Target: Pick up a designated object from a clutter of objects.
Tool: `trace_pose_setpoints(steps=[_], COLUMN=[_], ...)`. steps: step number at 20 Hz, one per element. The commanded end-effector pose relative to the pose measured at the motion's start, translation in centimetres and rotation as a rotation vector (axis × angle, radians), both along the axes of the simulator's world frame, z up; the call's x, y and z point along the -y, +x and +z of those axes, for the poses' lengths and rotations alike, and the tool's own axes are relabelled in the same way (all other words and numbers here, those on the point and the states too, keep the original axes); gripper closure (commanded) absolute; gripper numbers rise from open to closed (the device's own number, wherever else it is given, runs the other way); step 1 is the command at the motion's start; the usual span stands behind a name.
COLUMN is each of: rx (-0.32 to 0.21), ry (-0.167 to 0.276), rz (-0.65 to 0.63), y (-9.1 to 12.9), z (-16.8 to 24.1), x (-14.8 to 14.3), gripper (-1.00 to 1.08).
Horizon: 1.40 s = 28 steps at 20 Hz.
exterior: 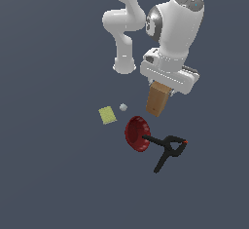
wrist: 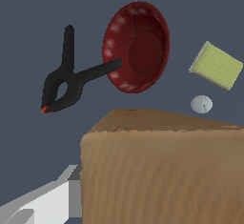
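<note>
The tall brown box (exterior: 158, 101) hangs tilted right under my gripper (exterior: 163, 87), whose jaws stand closed on its upper end. In the wrist view the brown box (wrist: 162, 170) fills the near part of the picture, and one grey finger (wrist: 52, 201) lies against its side; the other finger is hidden. The rest of the clutter lies beyond it: a dark red bowl (exterior: 136, 133) tipped on its side, a black clamp (exterior: 168, 150) with orange tips touching the bowl, a yellow-green square pad (exterior: 107, 115) and a tiny grey ball (exterior: 123, 107).
The same items show in the wrist view: the bowl (wrist: 137, 46), the clamp (wrist: 66, 80), the pad (wrist: 217, 66) and the ball (wrist: 201, 104). The arm's white base (exterior: 124, 65) stands behind the clutter on the dark grey floor (exterior: 48, 174).
</note>
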<state>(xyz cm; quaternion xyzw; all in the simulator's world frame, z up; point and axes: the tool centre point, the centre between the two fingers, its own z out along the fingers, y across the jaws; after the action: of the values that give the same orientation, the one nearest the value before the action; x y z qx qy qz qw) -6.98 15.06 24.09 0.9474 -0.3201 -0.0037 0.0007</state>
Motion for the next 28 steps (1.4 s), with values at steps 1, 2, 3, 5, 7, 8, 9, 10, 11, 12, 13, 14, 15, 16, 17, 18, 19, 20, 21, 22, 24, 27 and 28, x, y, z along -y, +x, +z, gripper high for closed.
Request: trace_pose_setpoints(steps=[1, 2, 3, 5, 7, 8, 9, 10, 11, 12, 13, 14, 15, 16, 17, 18, 19, 20, 21, 22, 24, 27, 28], rx=[0.008, 0.008, 0.008, 0.008, 0.008, 0.008, 0.008, 0.008, 0.008, 0.008, 0.008, 0.008, 0.008, 0.008, 0.008, 0.008, 0.008, 0.008, 0.008, 0.008, 0.008, 0.008, 0.008], ry=[0.002, 0.002, 0.002, 0.002, 0.002, 0.001, 0.001, 0.001, 0.0, 0.0, 0.0, 0.0, 0.0, 0.0, 0.0, 0.0, 0.0, -0.001, -0.001, -0.001, -0.001, -0.001, -0.001], rz=[0.0, 0.0, 0.0, 0.0, 0.0, -0.001, -0.001, -0.001, -0.001, -0.001, -0.001, -0.001, -0.001, -0.001, -0.001, -0.001, -0.001, -0.002, -0.002, -0.002, -0.002, -0.002, -0.002], y=[1.1, 1.5, 1.9, 2.7, 3.5, 3.8, 4.2, 4.6, 4.9, 5.3, 5.6, 5.9, 6.3, 6.6, 6.9, 7.2, 7.5, 7.8, 8.1, 8.4, 8.9, 9.6, 9.8], z=[2.7, 3.6, 4.5, 6.4, 8.1, 9.0, 9.8, 10.6, 11.4, 12.2, 12.9, 13.7, 14.4, 15.1, 15.7, 16.4, 17.0, 17.7, 18.3, 18.9, 20.0, 21.4, 21.8], x=[0.1, 0.1, 0.2, 0.3, 0.4, 0.4, 0.5, 0.5, 0.6, 0.6, 0.6, 0.7, 0.7, 0.7, 0.8, 0.8, 0.8, 0.9, 0.9, 0.9, 0.9, 1.0, 1.0], gripper=[1.08, 1.08, 1.08, 1.08, 1.08, 1.08, 1.08, 1.08, 1.08, 1.08, 1.08, 1.08, 1.08, 1.08, 1.08, 1.08, 1.08, 1.08, 1.08, 1.08, 1.08, 1.08, 1.08])
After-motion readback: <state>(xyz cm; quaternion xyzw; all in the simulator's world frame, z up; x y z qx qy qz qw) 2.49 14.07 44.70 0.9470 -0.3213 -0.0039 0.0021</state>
